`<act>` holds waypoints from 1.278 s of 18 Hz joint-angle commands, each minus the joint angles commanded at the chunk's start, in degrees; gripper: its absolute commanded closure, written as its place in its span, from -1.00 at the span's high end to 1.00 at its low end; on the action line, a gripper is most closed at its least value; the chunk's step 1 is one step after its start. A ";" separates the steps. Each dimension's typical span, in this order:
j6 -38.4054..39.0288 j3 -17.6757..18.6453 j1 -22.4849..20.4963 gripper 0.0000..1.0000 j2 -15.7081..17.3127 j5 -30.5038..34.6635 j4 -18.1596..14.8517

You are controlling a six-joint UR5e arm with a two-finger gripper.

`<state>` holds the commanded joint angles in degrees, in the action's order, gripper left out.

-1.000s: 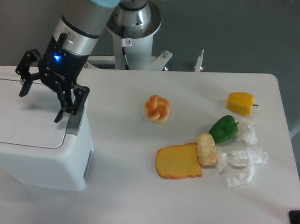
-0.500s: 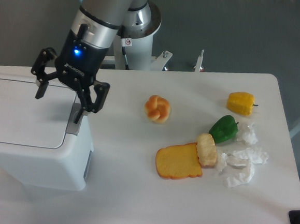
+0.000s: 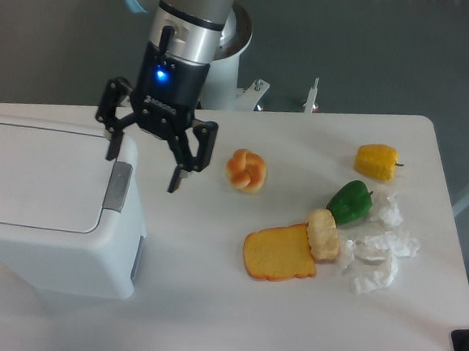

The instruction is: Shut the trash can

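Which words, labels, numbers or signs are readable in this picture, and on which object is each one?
None can be read.
Gripper: a line of small pale lettering on its black body, too blurred to read.
Robot base column: a small white sticker with a red mark, too small to read.
Trash can: no text visible on its lid or walls.

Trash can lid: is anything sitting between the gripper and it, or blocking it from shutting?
Nothing visible does. The lid already lies flat on the trash can, with the grey latch tab at its right edge. The open gripper hangs just right of the tab, holding nothing.
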<state>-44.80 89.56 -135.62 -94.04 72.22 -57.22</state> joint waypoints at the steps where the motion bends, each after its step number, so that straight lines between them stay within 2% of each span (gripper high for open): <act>1: -3.07 0.18 0.17 1.00 0.26 2.64 -0.18; 5: -13.71 0.53 0.35 1.00 0.79 13.19 -2.19; 7: -19.42 0.36 0.09 1.00 0.79 15.66 -4.21; 12: -29.54 0.62 -2.72 1.00 2.72 15.76 -9.13; 15: -33.68 1.32 -4.21 1.00 3.78 15.24 -9.76; 17: -35.44 3.16 -5.88 1.00 5.27 13.49 -9.93; 20: -42.97 6.41 -10.53 1.00 8.17 9.45 -10.11; 23: -52.03 7.21 -16.24 1.00 10.19 5.05 -14.49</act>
<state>-96.83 96.77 -151.86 -83.85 77.27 -71.70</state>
